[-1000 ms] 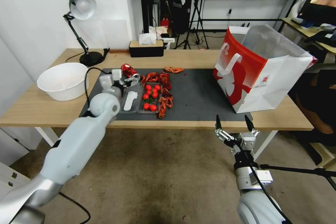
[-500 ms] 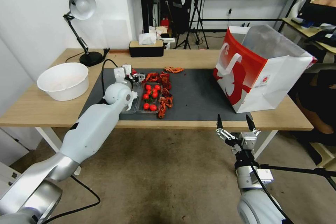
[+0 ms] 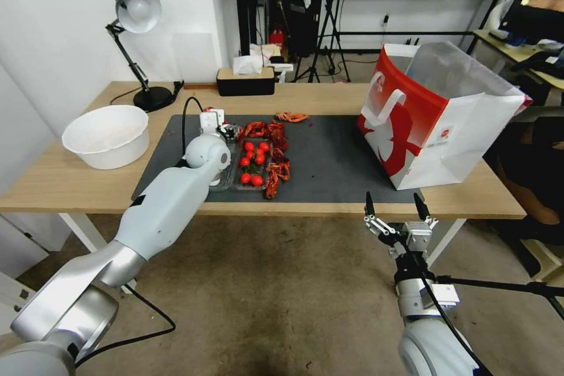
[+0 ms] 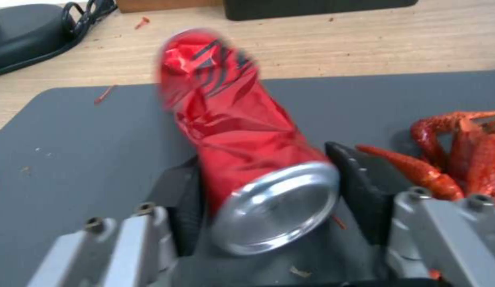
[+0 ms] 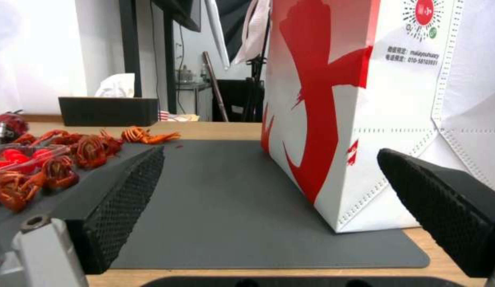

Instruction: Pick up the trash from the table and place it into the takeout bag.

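Observation:
A crushed red drink can (image 4: pixel 242 131), a piece of the trash, lies on the dark grey mat (image 3: pixel 329 158) of the table (image 3: pixel 329 94), its silver end toward the left wrist camera. My left gripper (image 4: pixel 269 191) is closing on it, one black finger at each side. In the head view this gripper (image 3: pixel 226 129) sits at the mat's back left, and its wrist hides the can. The takeout bag (image 3: pixel 435 123) stands open at the right end of the table. My right gripper (image 3: pixel 395 205) is open just in front of the table's front edge, facing the bag (image 5: pixel 364 99).
A clear tray of cherry tomatoes (image 3: pixel 251 161) and red crayfish shells (image 3: pixel 276 153) lie just right of the left gripper. A white basin (image 3: pixel 106 135) and a desk lamp (image 3: pixel 138 12) stand at the left. At the back is a black tissue box (image 3: pixel 245 81).
My left arm has swung right and reached farther in, bringing its gripper onto the can, which its wrist now covers in the head view. The right arm has hardly moved.

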Tool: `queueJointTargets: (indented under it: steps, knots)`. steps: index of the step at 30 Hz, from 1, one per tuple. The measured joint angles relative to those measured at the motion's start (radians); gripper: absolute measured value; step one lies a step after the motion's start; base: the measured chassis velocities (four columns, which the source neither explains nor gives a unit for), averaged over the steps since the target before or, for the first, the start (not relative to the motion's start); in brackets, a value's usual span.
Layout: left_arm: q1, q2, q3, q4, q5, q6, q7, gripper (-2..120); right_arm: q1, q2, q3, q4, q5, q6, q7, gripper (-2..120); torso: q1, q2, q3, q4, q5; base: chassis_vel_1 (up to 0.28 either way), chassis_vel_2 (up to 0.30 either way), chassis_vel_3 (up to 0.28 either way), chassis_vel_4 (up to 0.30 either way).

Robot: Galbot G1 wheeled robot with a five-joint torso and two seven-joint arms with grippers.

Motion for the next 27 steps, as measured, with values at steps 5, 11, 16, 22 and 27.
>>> queueJointTargets:
  steps: [5, 11, 16, 22, 27]
  knots:
    - [-0.009, -0.005, 0.003, 0.018, 0.005, -0.001, -0.001, 50, -0.001, 0.002, 0.0, -0.001, 0.0, 0.001, 0.0, 100, 0.0, 0.0, 0.0, -0.0002, 0.0001, 0.0, 0.0, 0.0, 0.0]
    - [-0.012, -0.005, 0.003, 0.027, 0.015, -0.002, -0.001, 50, -0.001, 0.002, 0.0, -0.002, 0.0, 0.002, 0.0, 100, 0.0, 0.0, 0.0, -0.0001, 0.0, 0.0, 0.0, 0.0, 0.0]
    - [-0.013, -0.004, 0.003, 0.028, 0.019, -0.003, -0.001, 50, 0.0, 0.001, 0.0, -0.002, 0.0, 0.002, 0.001, 100, 0.0, 0.0, 0.0, -0.0001, 0.0, 0.0, 0.0, 0.0, 0.0]
    - [-0.013, -0.003, 0.003, 0.029, 0.023, -0.003, -0.001, 50, 0.001, 0.001, 0.0, -0.002, 0.0, 0.002, 0.001, 100, 0.0, 0.0, 0.0, -0.0001, -0.0001, 0.0, 0.0, 0.0, 0.0]
    - [-0.014, 0.001, 0.003, 0.026, 0.032, -0.009, 0.0, 50, 0.005, 0.0, 0.0, -0.003, 0.0, 0.002, 0.001, 100, 0.0, 0.0, 0.0, 0.0, -0.0002, 0.0, 0.0, 0.0, 0.0]
